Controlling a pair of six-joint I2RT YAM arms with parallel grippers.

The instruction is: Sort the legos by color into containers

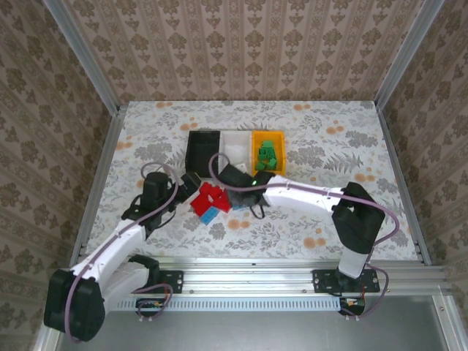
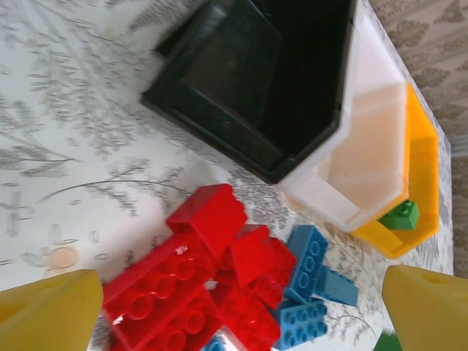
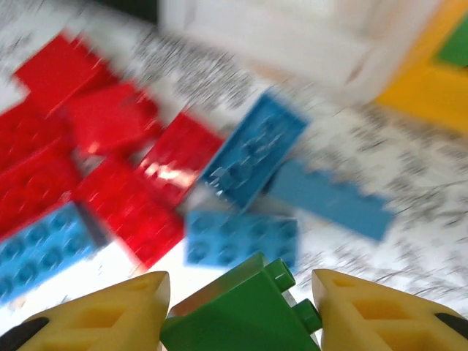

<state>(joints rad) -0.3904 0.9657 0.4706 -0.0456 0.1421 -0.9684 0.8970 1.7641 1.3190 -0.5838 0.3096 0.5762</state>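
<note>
A pile of red legos (image 1: 212, 197) and blue legos (image 1: 211, 216) lies in front of three containers: a black bin (image 1: 204, 150), a white bin (image 1: 238, 144) and an orange bin (image 1: 257, 162) holding green legos (image 1: 268, 153). My right gripper (image 3: 241, 300) is shut on a green lego (image 3: 245, 322), just above the blue legos (image 3: 252, 150) and beside the red ones (image 3: 110, 124). My left gripper (image 2: 241, 307) hangs open over the red legos (image 2: 183, 292), its yellow fingers (image 2: 51, 311) wide apart, with blue legos (image 2: 307, 270) to the right.
The bins stand side by side at mid-table, seen close as black (image 2: 256, 73), white (image 2: 365, 146) and orange (image 2: 424, 175). Both wrists crowd the pile from either side. Aluminium rails frame the flowered tabletop (image 1: 329, 146).
</note>
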